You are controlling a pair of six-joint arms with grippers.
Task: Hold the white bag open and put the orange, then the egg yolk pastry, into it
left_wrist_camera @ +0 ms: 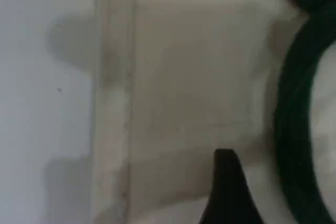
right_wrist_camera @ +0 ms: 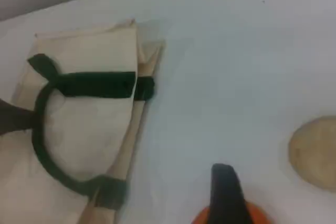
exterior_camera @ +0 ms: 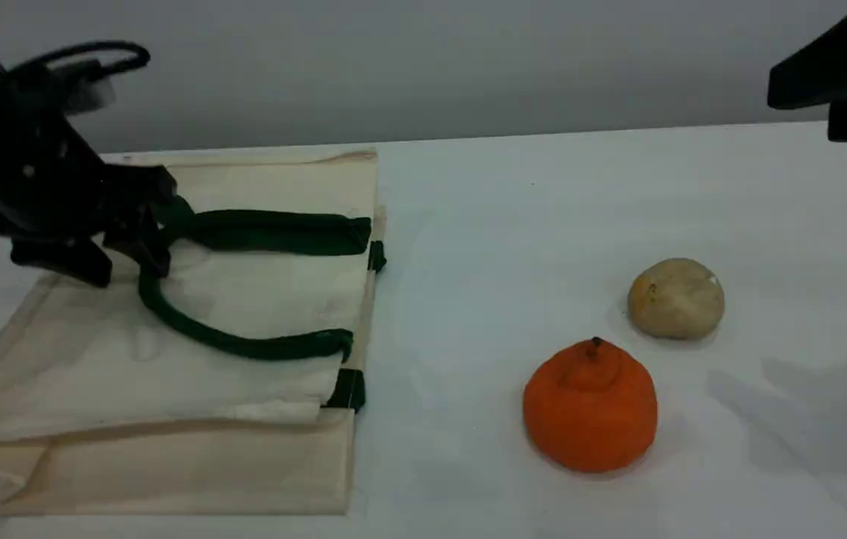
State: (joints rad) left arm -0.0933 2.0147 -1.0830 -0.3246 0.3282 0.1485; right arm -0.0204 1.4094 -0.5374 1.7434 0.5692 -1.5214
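The white bag (exterior_camera: 169, 419) lies flat at the table's left, its mouth facing right, with its dark green handles (exterior_camera: 244, 346) folded onto it. My left gripper (exterior_camera: 105, 251) hovers open over the bag's far left part, at the bend of the handles; I cannot tell whether it touches them. Its fingertip (left_wrist_camera: 226, 192) shows above canvas beside a strap (left_wrist_camera: 294, 129). The orange (exterior_camera: 589, 408) stands right of the bag. Behind it to the right sits the egg yolk pastry (exterior_camera: 676, 298). My right gripper (exterior_camera: 846, 82) hangs open and empty at the top right. Its fingertip (right_wrist_camera: 227, 195) overlaps the orange (right_wrist_camera: 257, 216) only in the right wrist view.
A white cloth covers the table (exterior_camera: 513, 224), and a grey wall runs behind its far edge. The bag's mouth edge carries green stitched tabs (exterior_camera: 376, 256). In the right wrist view, the bag (right_wrist_camera: 89, 129) is at the left and the pastry (right_wrist_camera: 315, 153) at the right edge.
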